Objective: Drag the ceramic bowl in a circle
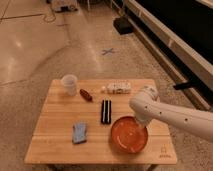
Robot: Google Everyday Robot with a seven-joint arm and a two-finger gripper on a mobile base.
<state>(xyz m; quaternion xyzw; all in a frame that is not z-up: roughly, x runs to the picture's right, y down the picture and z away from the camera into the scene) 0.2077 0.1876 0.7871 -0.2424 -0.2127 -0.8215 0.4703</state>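
Observation:
The ceramic bowl point(129, 135) is orange-red and sits on the wooden table point(55, 145) near its front right corner. My white arm reaches in from the right and bends down over the bowl. My gripper point(141, 123) is at the bowl's far right rim, mostly hidden behind the arm's wrist.
On the table stand a clear plastic cup point(69, 84) at the back left, a small brown item point(86, 94), a white packet point(118, 88), a black bar point(105, 111) in the middle and a blue cloth point(79, 132) at the front left. Bare floor lies around the table.

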